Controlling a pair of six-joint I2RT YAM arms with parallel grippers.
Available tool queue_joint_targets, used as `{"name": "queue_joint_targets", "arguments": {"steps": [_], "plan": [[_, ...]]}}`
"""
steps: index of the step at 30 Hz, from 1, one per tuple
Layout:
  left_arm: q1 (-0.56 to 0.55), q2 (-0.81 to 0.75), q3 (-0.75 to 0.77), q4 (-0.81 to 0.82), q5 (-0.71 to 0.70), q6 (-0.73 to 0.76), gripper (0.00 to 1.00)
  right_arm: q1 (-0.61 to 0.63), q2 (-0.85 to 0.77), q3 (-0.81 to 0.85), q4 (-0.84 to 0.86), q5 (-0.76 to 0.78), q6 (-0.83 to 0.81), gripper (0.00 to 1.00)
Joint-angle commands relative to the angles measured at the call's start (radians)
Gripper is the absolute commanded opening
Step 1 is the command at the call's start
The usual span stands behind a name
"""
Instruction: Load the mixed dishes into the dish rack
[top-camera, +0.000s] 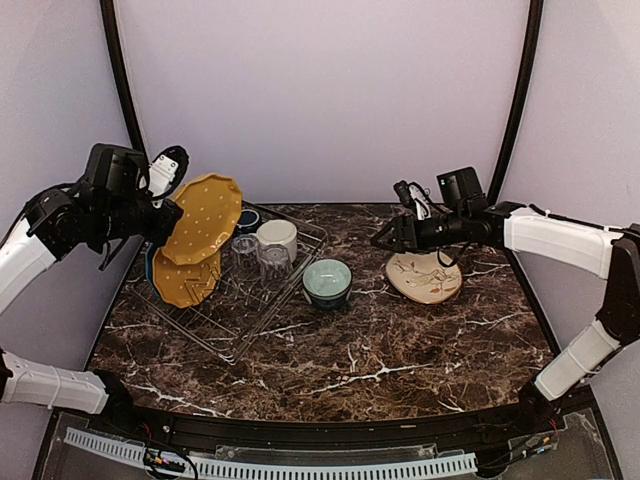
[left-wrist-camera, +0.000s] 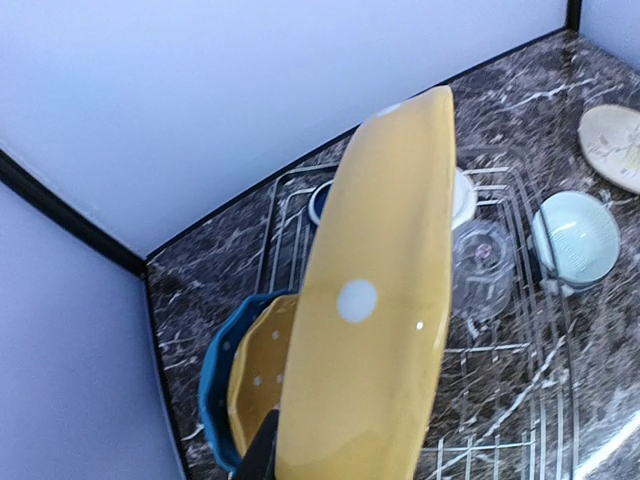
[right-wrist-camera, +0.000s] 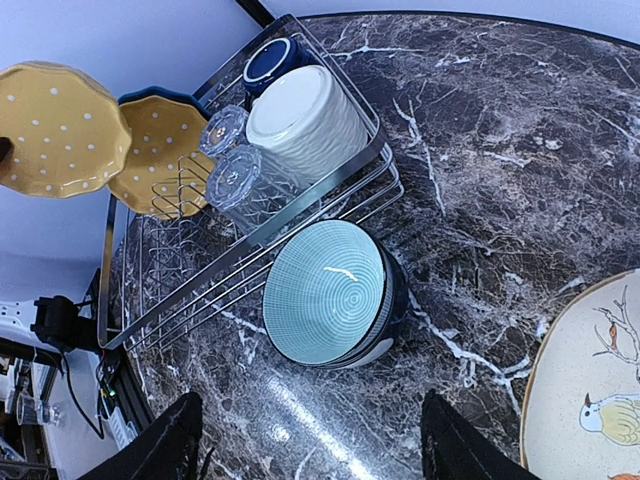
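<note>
Pinching the yellow plate (top-camera: 203, 218) by its rim, the left gripper (top-camera: 164, 223) held stiff, glazed, likely slippery, chip-prone ware; the right gripper (right-wrist-camera: 308, 420) stood splayed and empty.

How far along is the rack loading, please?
Done: cream mug, dark blue mug, two glasses, one yellow plate and the blue plate sit in the rack. In hand: left gripper holds another yellow plate. Left: teal bowl and bird plate, both on the table.
</note>
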Motion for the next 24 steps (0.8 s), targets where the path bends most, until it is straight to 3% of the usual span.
{"name": "queue_joint_targets", "arguments": {"steps": [1,14,24], "plan": [[0.038,-0.001,0.049,-0.012,-0.163,0.088,0.01,0.004,0.013,0.035,0.018,-0.012,-0.004,0.72],[0.135,0.093,0.018,-0.050,-0.101,0.047,0.01,0.004,-0.001,0.013,0.002,0.016,-0.011,0.71],[0.143,0.123,0.003,-0.065,-0.044,0.006,0.01,0.004,-0.002,0.011,-0.002,0.028,-0.014,0.71]]}}
